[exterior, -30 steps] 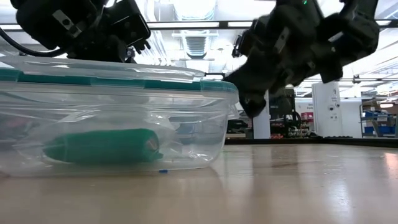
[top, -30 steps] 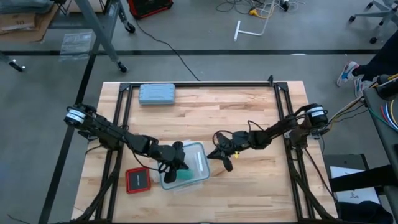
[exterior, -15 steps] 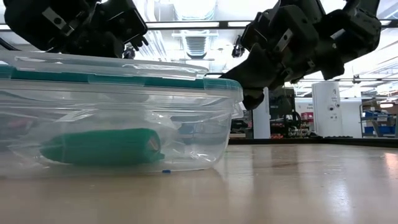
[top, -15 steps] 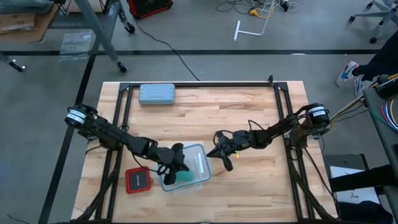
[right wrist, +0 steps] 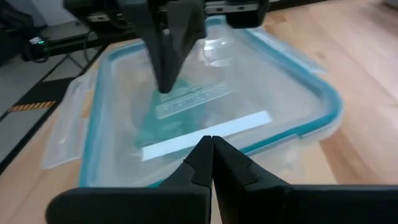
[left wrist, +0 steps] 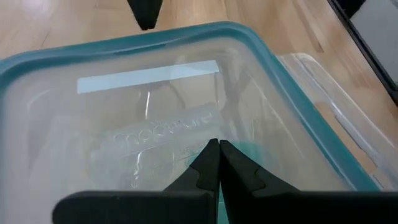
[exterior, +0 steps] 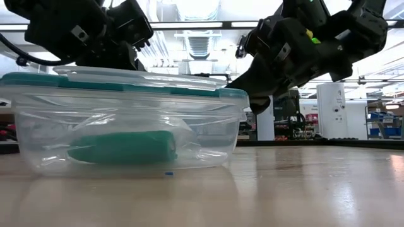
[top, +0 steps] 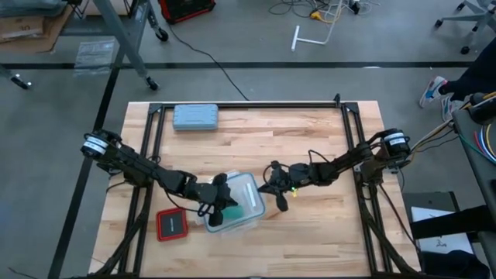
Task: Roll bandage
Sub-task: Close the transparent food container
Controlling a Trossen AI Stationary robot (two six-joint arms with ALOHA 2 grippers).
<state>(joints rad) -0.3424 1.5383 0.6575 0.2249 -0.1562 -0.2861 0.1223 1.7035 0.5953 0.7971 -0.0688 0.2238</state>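
Rolled bandage (exterior: 123,148) lying inside a lidded clear box (top: 249,211) near the front of the table (top: 310,124).

The left gripper (left wrist: 217,148) rests on the box lid, fingers pressed together; the right gripper (right wrist: 211,142) hangs just beside the box's right edge, fingers also together. Through the lid the bandage seems to sit inside a clear bag. A red case (top: 171,224) lies left of the box, a grey-blue case (top: 195,117) well apart at the back.
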